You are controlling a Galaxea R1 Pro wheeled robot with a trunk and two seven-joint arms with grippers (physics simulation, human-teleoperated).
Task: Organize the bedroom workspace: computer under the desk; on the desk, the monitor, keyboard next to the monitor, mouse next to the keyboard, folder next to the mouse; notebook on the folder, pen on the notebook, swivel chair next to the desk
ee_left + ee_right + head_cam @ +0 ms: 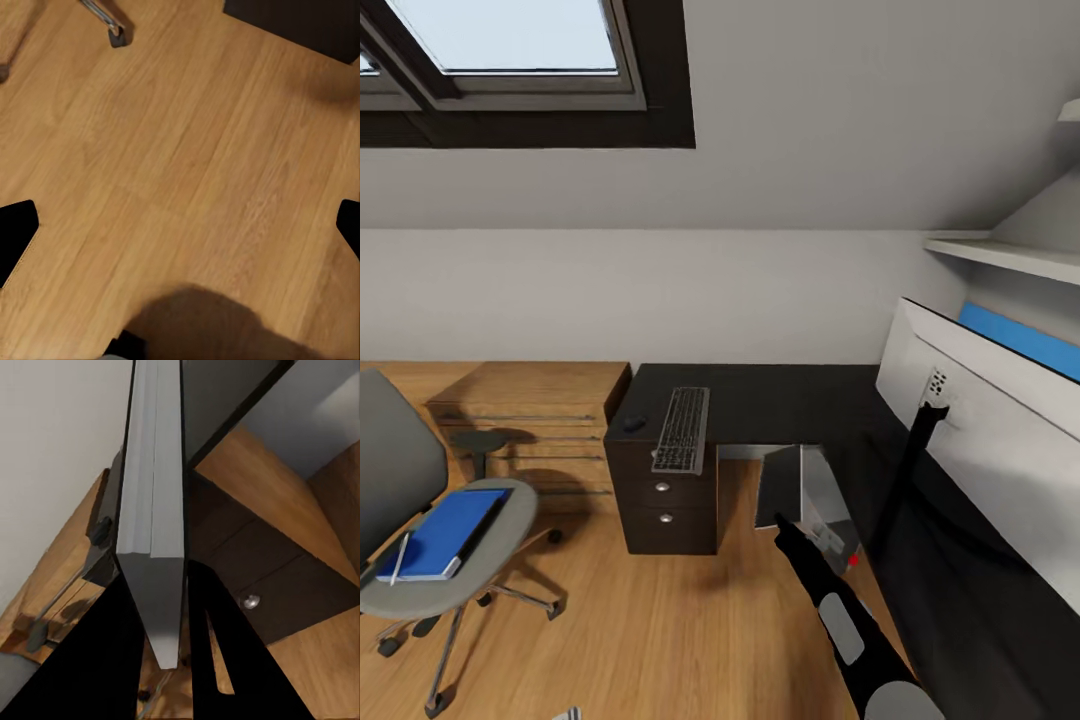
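Note:
The light-grey computer [807,492] is held tilted off the floor at the nook of the black desk [780,395], beside its drawer unit [665,505]. My right gripper [780,522] is shut on the computer's edge [154,510], a grey panel between the fingers [217,660]. The keyboard [682,430] and the small dark mouse [634,423] lie on the desk above the drawers. At right the monitor [985,415] shows its white back. The swivel chair [420,560] carries the blue folder [445,530] with the pen [400,557] on it; a dark edge beside the folder may be the notebook. My left gripper [182,229] hangs open over the floor.
Low wooden shelving [530,415] stands against the back wall between chair and desk. A chair castor [116,34] and a corner of the drawer unit [300,22] appear in the left wrist view. White shelves [1000,255] hang at upper right. Wood floor [660,640] lies open in front.

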